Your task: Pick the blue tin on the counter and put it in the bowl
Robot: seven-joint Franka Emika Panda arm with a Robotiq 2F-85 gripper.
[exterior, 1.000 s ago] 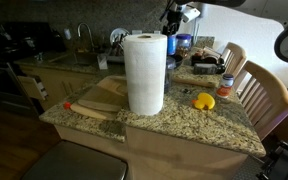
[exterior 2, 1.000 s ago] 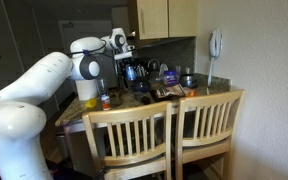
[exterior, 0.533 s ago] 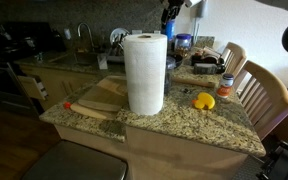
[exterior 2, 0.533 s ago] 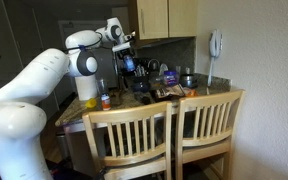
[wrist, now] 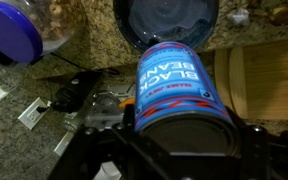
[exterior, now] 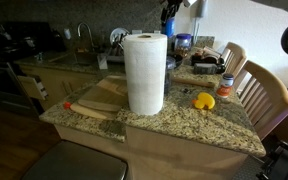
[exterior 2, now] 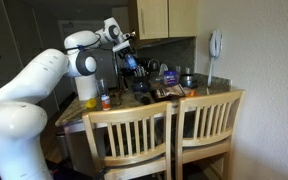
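Observation:
My gripper is shut on the blue tin, a blue can with red and white lettering. In the wrist view the tin hangs just short of the dark blue bowl, which sits on the granite counter ahead of it. In both exterior views the gripper holds the tin high above the back of the counter, behind the paper-towel roll. The tin shows below the fingers in the exterior views.
A jar with a blue lid stands near the bowl. A yellow object, a red-labelled jar and a wooden board lie on the counter. Two wooden chairs stand against the counter's edge.
The gripper has risen with the blue tin in it, to a little higher above the back of the counter. It has barely moved in the last half second.

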